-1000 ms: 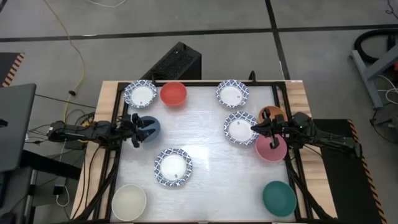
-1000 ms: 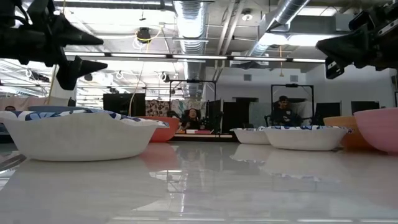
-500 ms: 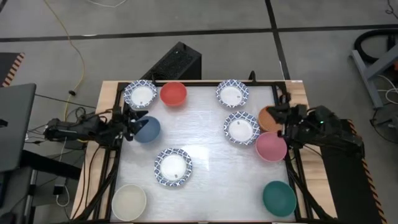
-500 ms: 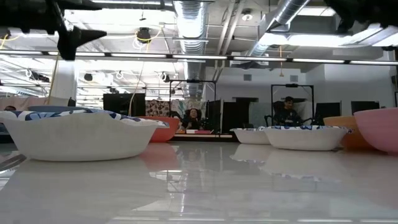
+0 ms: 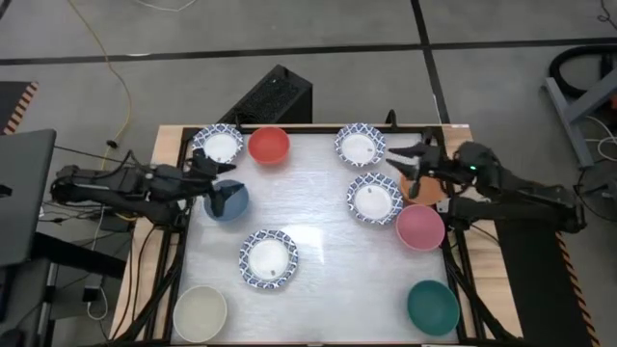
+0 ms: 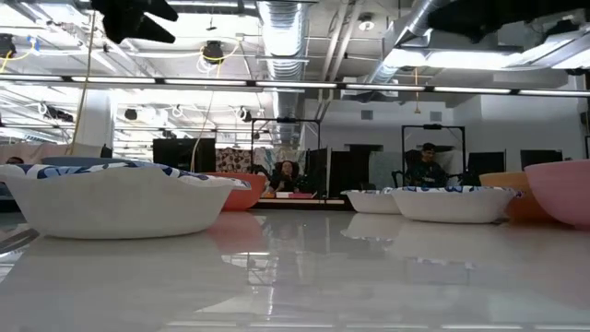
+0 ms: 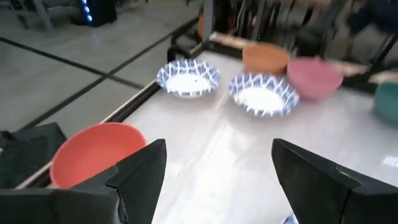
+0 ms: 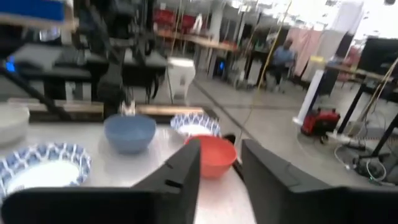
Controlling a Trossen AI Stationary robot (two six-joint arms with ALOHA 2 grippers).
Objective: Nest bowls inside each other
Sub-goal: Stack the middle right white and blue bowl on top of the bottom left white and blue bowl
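Several bowls stand singly on the white table point(image 5: 318, 241), none nested. White blue-rimmed bowls sit at the far left point(image 5: 219, 145), the far right point(image 5: 360, 145), mid right point(image 5: 374, 198) and front centre point(image 5: 269, 258). A red bowl point(image 5: 269, 145), dark blue bowl point(image 5: 228, 200), orange bowl point(image 5: 421, 183), pink bowl point(image 5: 420, 227), cream bowl point(image 5: 201, 313) and teal bowl point(image 5: 433, 306) complete the set. My left gripper point(image 5: 212, 173) hangs open and empty above the dark blue bowl's far edge. My right gripper point(image 5: 397, 162) hovers raised beside the orange bowl, fingers apart, holding nothing.
A wooden frame point(image 5: 453, 130) edges the table, with black rails along both sides. In the left wrist view the red bowl point(image 7: 93, 152) lies close by the open fingers. People sit in the room beyond the table point(image 6: 426, 166).
The right gripper has lifted away from the pink bowl, swung toward the far side and spread its fingers. The left gripper has risen off the dark blue bowl. No bowl has moved.
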